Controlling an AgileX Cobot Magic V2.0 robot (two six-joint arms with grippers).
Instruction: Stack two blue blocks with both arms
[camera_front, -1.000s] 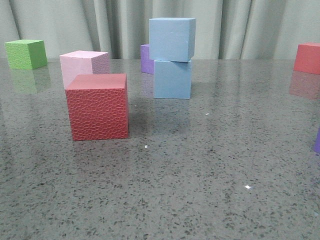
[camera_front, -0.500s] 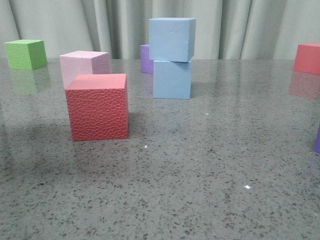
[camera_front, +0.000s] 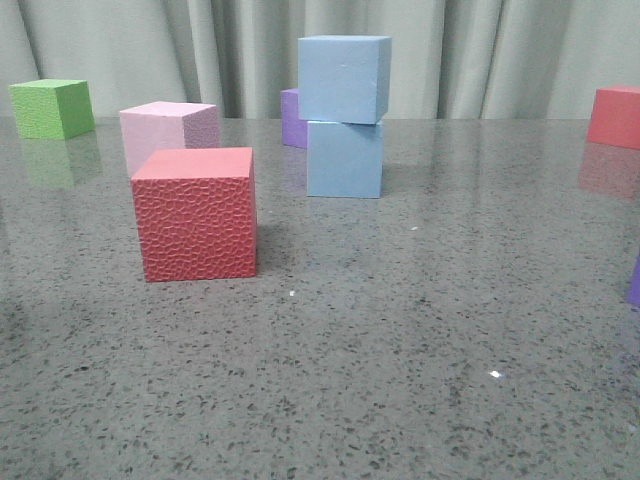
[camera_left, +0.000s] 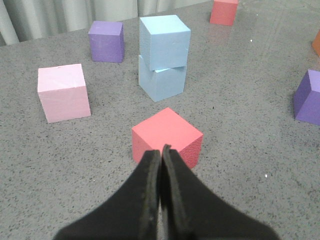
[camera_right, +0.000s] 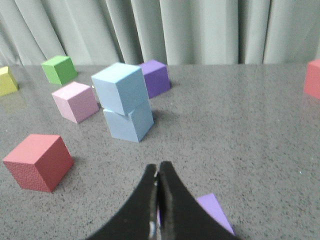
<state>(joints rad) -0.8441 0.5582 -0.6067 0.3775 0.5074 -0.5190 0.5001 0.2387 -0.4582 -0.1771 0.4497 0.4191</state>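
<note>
Two pale blue blocks stand stacked near the table's far middle: the upper blue block (camera_front: 343, 78) sits on the lower blue block (camera_front: 344, 158), turned slightly. The stack also shows in the left wrist view (camera_left: 164, 42) and in the right wrist view (camera_right: 120, 88). My left gripper (camera_left: 161, 150) is shut and empty, above the near side of the red cube (camera_left: 167, 135), well short of the stack. My right gripper (camera_right: 158, 167) is shut and empty, back from the stack. Neither gripper shows in the front view.
A red cube (camera_front: 196, 212) stands in front of a pale pink cube (camera_front: 167, 132). A purple cube (camera_front: 291, 118) is behind the stack. A green cube (camera_front: 52, 107) is far left, another red cube (camera_front: 615, 116) far right. A purple cube (camera_right: 216, 211) lies under my right gripper.
The blocks have not moved. A faint shadow on the near left of the table has shifted slightly.
</note>
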